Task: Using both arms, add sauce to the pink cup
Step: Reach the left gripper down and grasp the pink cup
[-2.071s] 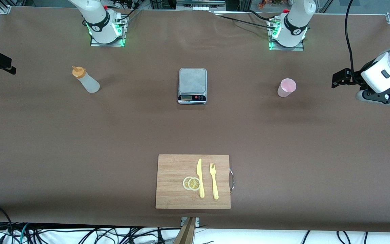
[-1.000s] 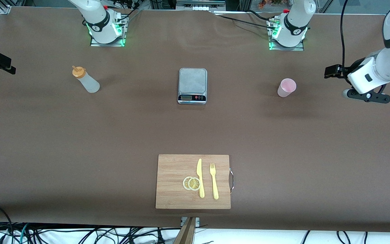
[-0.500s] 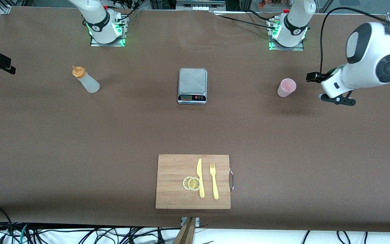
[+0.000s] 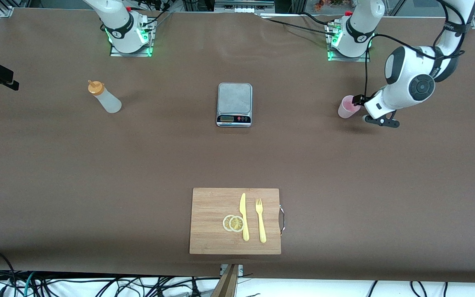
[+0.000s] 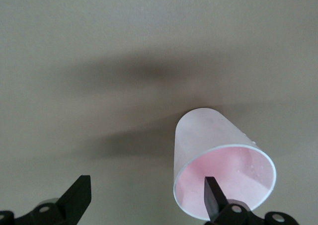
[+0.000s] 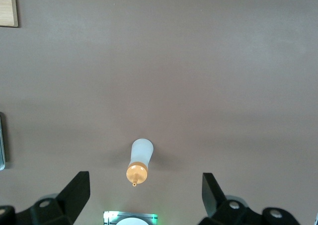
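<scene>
Beside the pink cup (image 4: pixel 348 107), my left end effector (image 4: pixel 360 108) gapes, unclenched; right likewise high over the untouched sauce bottle (image 4: pixel 104 97).

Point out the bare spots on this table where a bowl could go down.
Bare: between the squeeze bottle and the scale; between the scale and the cutting board. Crowded: around the pink cup, where the open left gripper reaches in.
</scene>
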`<state>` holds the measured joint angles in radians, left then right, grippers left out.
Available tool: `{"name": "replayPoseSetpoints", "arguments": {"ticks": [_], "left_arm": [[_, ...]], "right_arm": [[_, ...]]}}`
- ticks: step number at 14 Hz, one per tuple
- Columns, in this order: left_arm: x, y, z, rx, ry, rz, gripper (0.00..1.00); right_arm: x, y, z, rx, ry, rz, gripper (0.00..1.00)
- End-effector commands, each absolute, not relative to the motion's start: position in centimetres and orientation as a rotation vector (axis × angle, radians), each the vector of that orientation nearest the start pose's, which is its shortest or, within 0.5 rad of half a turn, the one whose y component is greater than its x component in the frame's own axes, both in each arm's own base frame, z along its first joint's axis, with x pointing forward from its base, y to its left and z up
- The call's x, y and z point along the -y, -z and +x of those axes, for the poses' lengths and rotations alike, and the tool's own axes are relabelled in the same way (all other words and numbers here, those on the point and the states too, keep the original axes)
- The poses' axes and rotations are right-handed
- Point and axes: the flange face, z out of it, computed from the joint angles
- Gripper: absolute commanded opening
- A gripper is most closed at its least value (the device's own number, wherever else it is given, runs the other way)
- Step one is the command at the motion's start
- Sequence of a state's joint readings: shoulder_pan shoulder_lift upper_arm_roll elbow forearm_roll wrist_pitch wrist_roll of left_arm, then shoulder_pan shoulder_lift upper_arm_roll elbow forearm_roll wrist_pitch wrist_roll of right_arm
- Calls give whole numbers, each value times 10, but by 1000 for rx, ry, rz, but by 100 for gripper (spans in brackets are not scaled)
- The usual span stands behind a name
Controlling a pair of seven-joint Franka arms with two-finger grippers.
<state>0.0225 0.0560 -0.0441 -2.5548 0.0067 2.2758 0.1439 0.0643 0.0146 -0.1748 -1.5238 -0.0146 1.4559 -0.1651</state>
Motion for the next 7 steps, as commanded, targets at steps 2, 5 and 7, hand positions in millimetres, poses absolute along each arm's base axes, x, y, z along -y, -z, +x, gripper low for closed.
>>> {"name": "replayPoseSetpoints", "arguments": {"ticks": [2, 5, 7], "left_arm": [[15, -219, 411, -332, -491, -3098, 46], [18, -217, 411, -335, -496, -3097, 0], [23, -216, 410, -316, -502, -3119, 0]], "right_arm": [[63, -637, 539, 99, -132, -3141, 100], [62, -636, 538, 101, -144, -3140, 100], [61, -636, 538, 104, -144, -3140, 100]]}}
